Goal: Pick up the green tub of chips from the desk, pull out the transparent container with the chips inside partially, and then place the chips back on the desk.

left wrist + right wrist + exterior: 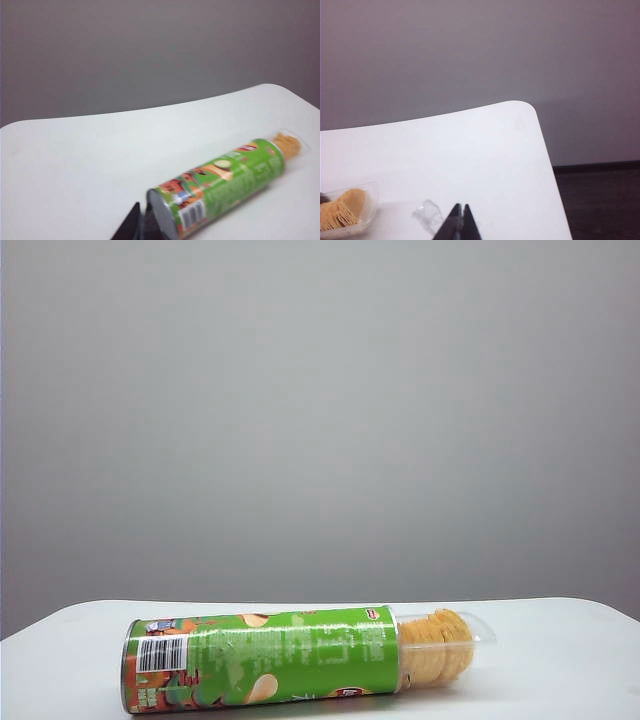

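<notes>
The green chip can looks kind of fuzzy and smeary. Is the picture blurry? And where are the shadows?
Exterior view: the green tub of chips has smeared print, so it's slightly blurry; only a faint shadow on the desk. Left wrist view: soft and hazy, the left gripper dark beside the can. Right wrist view: the right gripper dark, the transparent container glinting faintly.

Three cameras — one low in front, two up on the arms

The front one looks level along the worktop; both arm cameras look nearly level across it — all share the chips.

Soft even light, faint shadow under green tub of chips, wrist views slightly blurry.
</notes>
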You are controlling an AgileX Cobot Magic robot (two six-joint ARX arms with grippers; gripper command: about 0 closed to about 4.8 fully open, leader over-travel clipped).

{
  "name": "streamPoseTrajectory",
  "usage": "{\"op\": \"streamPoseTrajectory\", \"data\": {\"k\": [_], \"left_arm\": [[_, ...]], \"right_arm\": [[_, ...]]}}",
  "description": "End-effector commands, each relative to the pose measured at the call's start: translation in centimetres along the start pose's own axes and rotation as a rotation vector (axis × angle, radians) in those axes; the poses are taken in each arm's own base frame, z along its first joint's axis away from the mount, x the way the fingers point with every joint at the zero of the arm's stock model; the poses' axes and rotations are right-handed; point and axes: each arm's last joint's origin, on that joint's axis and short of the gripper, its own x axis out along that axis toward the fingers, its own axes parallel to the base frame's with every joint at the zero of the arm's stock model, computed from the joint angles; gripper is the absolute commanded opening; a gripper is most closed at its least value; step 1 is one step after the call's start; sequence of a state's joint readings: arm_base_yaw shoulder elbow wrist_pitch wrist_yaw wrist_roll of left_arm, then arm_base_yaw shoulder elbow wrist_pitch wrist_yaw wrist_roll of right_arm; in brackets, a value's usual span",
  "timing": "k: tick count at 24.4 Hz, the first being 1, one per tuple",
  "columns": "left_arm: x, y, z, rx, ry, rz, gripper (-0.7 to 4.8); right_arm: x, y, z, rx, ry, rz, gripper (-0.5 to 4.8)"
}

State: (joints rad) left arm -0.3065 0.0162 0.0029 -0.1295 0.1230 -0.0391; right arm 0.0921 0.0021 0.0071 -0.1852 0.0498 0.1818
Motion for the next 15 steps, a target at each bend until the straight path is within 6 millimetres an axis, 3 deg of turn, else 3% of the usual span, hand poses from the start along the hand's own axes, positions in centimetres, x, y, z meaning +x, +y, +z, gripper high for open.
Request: {"op": "streamPoseTrajectory", "data": {"k": [1,5,12,15], "left_arm": [[-0.2,0.7,1.1,-0.039,-0.111,0.022,-0.06],[-0.4,1.8,0.2,-0.024,-0.018,0.134,-0.05],[-0.4,2.0,-0.2,0.028,0.032,0.181,0.00],[-0.4,2.1,-0.3,0.023,0.036,0.232,0.26]], "right_arm": [[0.1,0.0,-0.2,0.003,0.004,0.000,0.00],[0.1,0.0,-0.2,0.004,0.004,0.000,0.00],[0.1,0.0,-0.2,0.003,0.005,0.004,-0.01],[0.1,0.0,-0.2,0.003,0.006,-0.002,-0.01]]}}
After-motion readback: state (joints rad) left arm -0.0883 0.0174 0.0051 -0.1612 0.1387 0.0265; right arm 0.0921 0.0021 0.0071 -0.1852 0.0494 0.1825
